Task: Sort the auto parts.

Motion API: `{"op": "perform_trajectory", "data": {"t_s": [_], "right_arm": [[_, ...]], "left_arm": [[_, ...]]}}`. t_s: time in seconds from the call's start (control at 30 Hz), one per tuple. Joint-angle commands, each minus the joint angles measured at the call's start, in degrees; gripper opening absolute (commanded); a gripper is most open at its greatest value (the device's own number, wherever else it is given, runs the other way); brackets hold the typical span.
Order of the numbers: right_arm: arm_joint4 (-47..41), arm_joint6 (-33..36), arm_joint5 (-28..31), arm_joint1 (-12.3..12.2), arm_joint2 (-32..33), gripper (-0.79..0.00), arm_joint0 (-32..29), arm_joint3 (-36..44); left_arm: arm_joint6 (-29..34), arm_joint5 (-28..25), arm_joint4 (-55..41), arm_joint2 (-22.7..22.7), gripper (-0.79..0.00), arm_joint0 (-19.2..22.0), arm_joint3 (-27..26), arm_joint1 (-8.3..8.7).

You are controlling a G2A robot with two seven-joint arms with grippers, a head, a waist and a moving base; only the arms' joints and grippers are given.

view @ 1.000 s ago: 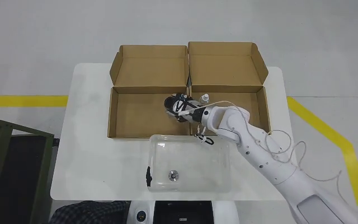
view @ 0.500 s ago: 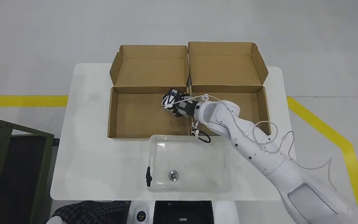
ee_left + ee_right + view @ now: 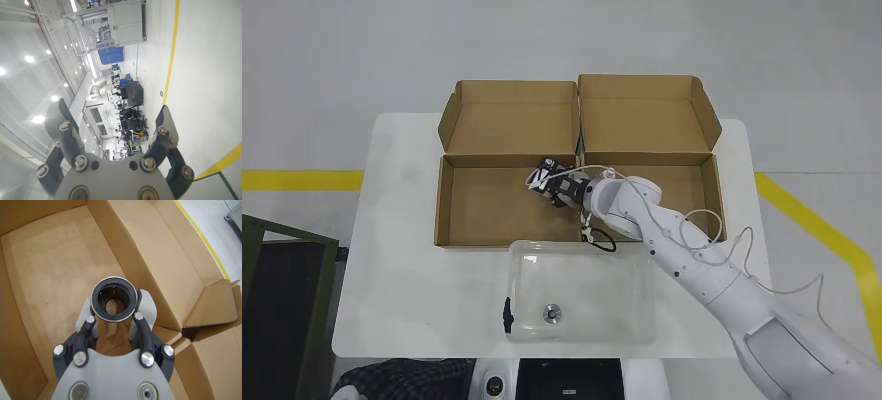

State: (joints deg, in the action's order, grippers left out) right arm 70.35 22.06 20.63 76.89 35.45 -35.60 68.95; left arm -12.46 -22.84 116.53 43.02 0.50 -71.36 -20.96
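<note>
White bench [image 3: 402, 250], top view: you have two open cardboard boxes along its far edge, the left box [image 3: 492, 205] and the right box [image 3: 682, 185], and one clear tray [image 3: 632, 290] at its near edge. One small round metal part [image 3: 554, 314] lies in the tray. One black piece [image 3: 508, 314] sits at the tray's left wall, too small to identify. Your right end effector [image 3: 545, 178] hangs over the left box's right end, and what it grips is mostly hidden.

Left wrist view: the left end effector [image 3: 113, 109] stands spread wide against a factory hall.

Right wrist view: the right end effector clamps one cylindrical bearing [image 3: 130, 298] above the box floor.

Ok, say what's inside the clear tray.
A small round metal part lies in the tray; a black piece sits at its left wall. The arm covers its far right corner.
</note>
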Motion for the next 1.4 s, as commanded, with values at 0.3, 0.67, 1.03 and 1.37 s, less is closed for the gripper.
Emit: {"op": "perform_trajectory", "data": {"t_s": [0.3, 0.67, 1.03, 1.37], "right_arm": [[2.2, 0.6, 1.2, -0.3, 2.6, -0.212, -1.9, 3.5], [6.6, 2.8, 5.4, -2.9, 8.7, -0.169, -8.4, 18.1], [8.3, 4.8, 14.5, -6.3, 14.1, -0.145, -22.3, 35.3], [10.7, 5.3, 21.0, -8.4, 16.6, -0.151, -31.3, 44.2]], "left_arm": [[0.0, 0.0, 0.0, 0.0, 0.000, 0.0, 0.0, 0.00], [0.0, 0.0, 0.0, 0.0, 0.000, 0.0, 0.0, 0.00], [0.0, 0.0, 0.0, 0.0, 0.000, 0.0, 0.0, 0.00], [0.0, 0.0, 0.0, 0.0, 0.000, 0.0, 0.0, 0.00]]}}
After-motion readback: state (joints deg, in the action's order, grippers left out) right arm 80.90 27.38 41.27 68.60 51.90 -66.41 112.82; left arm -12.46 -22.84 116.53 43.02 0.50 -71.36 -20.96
